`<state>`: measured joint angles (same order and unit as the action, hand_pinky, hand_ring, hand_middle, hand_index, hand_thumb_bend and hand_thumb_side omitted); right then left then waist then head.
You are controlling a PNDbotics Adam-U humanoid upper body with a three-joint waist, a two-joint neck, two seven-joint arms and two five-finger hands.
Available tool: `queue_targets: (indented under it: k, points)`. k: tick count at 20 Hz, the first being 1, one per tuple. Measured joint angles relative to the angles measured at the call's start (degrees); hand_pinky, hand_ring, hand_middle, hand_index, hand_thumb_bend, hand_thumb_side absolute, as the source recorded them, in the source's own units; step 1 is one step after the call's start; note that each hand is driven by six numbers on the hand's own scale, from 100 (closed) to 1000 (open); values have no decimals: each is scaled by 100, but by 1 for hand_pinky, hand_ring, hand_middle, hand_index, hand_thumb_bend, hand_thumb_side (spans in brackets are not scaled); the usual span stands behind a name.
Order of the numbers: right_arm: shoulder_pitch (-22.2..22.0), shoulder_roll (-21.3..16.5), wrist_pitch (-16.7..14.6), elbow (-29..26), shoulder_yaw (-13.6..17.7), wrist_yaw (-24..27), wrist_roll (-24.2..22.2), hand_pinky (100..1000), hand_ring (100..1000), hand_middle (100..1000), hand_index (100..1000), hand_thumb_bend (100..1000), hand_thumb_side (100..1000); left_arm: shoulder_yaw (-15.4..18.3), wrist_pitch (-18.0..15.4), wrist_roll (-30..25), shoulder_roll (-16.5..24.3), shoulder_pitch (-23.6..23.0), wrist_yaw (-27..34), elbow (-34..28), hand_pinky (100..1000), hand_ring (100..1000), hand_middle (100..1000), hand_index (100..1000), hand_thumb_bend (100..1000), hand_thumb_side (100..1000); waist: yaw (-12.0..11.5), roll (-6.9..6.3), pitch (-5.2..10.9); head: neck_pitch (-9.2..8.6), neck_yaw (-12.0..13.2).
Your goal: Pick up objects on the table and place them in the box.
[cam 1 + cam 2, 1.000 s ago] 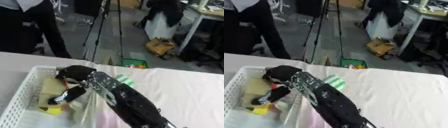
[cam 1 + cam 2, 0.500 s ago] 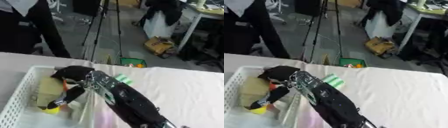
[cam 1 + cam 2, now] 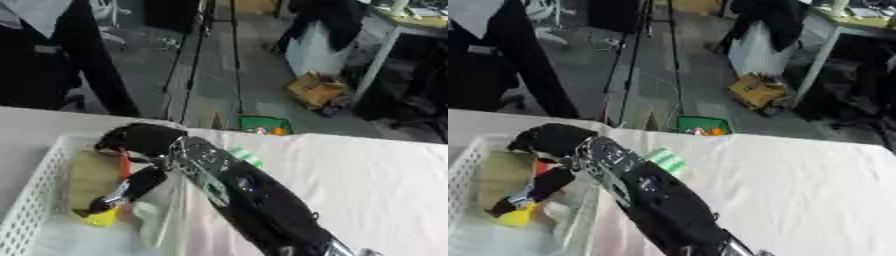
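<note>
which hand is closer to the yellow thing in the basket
The right hand: its arm comes from the lower right, it reaches over the white basket, and one finger points down at the yellow thing. The left hand shows in neither view.

You have no legible text anywhere; nothing readable on the white basket [image 3: 35, 190] at near left; none on the green-striped item [image 3: 664, 161] just right of it; the right arm's silver band [image 3: 203, 162] shows only blurred marks, no letters or numbers.
</note>
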<state>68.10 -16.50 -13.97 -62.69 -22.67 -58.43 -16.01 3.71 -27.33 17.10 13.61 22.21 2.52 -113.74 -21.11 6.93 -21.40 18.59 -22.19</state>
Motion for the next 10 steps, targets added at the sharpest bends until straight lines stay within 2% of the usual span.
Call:
queue_targets:
  k: [5,10]
  points:
    - [50,-165,34,-431,-31,176,50,983,969,920,1000,823,1000,2,6,6,1,-47,1,0,963,931,1000,916,100,1000,85,-14,96,6,59]
    - [47,-485,252,-970,106,967,-73,961,935,881,1000,801,1000,7,4,27,8,-93,1,0,963,932,1000,916,100,1000,171,-78,132,93,176]
